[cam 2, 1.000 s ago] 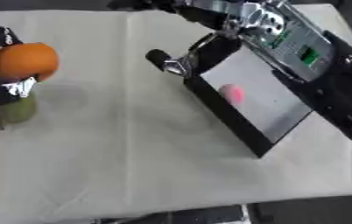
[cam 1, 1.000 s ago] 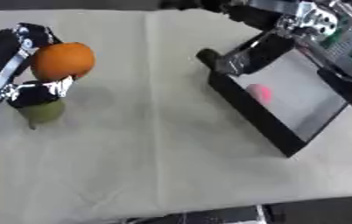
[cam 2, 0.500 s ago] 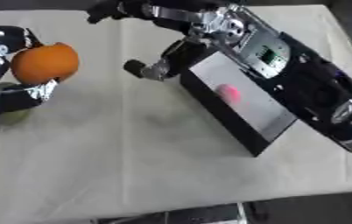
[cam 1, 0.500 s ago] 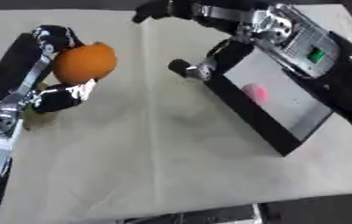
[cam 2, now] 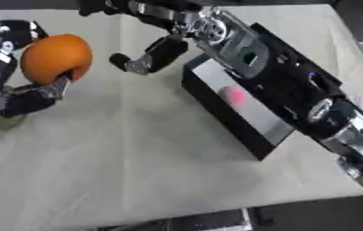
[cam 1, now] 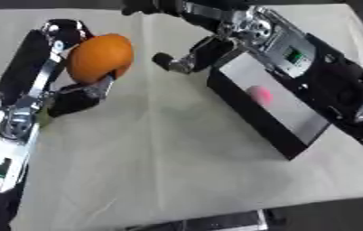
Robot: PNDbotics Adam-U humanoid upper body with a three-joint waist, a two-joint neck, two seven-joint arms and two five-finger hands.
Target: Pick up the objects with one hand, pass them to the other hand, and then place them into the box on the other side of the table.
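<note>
My left hand (cam 1: 72,97) is shut on an orange (cam 1: 98,57), holding it up above the left side of the cloth-covered table. My right hand (cam 2: 177,20) reaches in from the upper right past the box's far corner. It is open, with its thumb (cam 1: 178,62) pointing toward the orange and a short gap between them. The black box (cam 1: 252,124) with a pale floor lies on the right, and a small pink object (cam 1: 260,95) rests inside it.
A dull green object (cam 2: 4,122) sits on the cloth under my left hand, mostly hidden. The beige cloth (cam 1: 161,162) covers the table. The table's front edge runs along the bottom, with dark floor beyond.
My left hand has raised the orange and carried it right, toward the middle. My right arm has swung left from the box's far end toward the orange, fingers spread.
</note>
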